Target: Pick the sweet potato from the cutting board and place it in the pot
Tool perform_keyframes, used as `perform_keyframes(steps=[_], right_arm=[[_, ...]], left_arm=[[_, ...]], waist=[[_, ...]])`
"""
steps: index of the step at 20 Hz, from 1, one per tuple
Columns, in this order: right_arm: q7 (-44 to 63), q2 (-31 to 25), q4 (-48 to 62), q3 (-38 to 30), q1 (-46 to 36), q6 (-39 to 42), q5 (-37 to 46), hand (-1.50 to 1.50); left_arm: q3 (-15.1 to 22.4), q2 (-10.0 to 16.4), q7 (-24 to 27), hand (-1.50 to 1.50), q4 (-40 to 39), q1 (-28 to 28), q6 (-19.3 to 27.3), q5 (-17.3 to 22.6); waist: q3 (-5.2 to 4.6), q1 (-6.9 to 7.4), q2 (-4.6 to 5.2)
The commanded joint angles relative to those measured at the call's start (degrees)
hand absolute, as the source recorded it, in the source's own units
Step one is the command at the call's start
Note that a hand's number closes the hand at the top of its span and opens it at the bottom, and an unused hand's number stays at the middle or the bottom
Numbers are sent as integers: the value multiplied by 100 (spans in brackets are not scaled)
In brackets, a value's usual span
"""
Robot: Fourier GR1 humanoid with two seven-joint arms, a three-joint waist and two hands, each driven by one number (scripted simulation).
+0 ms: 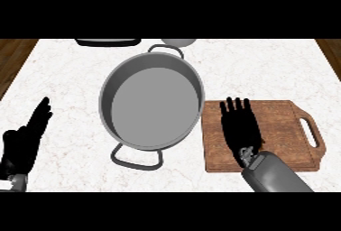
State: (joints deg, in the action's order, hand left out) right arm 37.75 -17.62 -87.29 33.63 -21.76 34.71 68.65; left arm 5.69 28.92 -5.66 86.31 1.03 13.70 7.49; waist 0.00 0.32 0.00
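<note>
On the white marbled tabletop [66, 67], a brown wooden cutting board [283, 122] at the right, with a grip slot [311, 133] cut through its far right end. Stretched over the board's left part, the right robot hand [241, 126]: black, palm down, fingers straight and held close together, pointing toward the far edge, curled round nothing. Behind it, a grey forearm [276, 176] coming in from the lower right and covering part of the board's near edge. No telling where the sweet potato lies relative to that hand: not to be made out on the bare wood to the right of the fingers, nor on the narrow strip to their left; whether hidden beneath the palm or the forearm, impossible to say. Just left of the board, a wide grey pot [153, 103], oval from this angle, its right rim overlapping the board's left edge in this view, only bare grey bottom showing inside. Near handle [136, 160] turned toward the lower edge, far handle [166, 48] toward the top. Fingertips of the right robot hand just beside the pot's right rim, apart from it. At the far left, well apart from pot and board, the left robot hand [23, 140], resting open with fingers straight and pointing up. Along the top edge, a dark object [106, 42] and a pale round object [178, 41], both cut off, close to the far handle.
</note>
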Motion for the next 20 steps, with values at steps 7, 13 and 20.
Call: perform_keyframes(steps=[7, 13, 20], right_arm=[[-229, 461, 604, -296, 37, -166, 756, -150], [-618, 611, 1525, -612, -231, -772, 1027, -150], [-884, 432, 1208, -658, -44, -201, 1252, 150]], left_arm=[[-309, -433, -141, 0, 48, -12, -299, -479], [-571, -459, -319, 0, 221, 42, -474, -572], [-774, -584, -101, 0, 278, 259, -725, -699]], waist=[[0, -22, -4], [1, 5, 2], [-1, -8, -6]])
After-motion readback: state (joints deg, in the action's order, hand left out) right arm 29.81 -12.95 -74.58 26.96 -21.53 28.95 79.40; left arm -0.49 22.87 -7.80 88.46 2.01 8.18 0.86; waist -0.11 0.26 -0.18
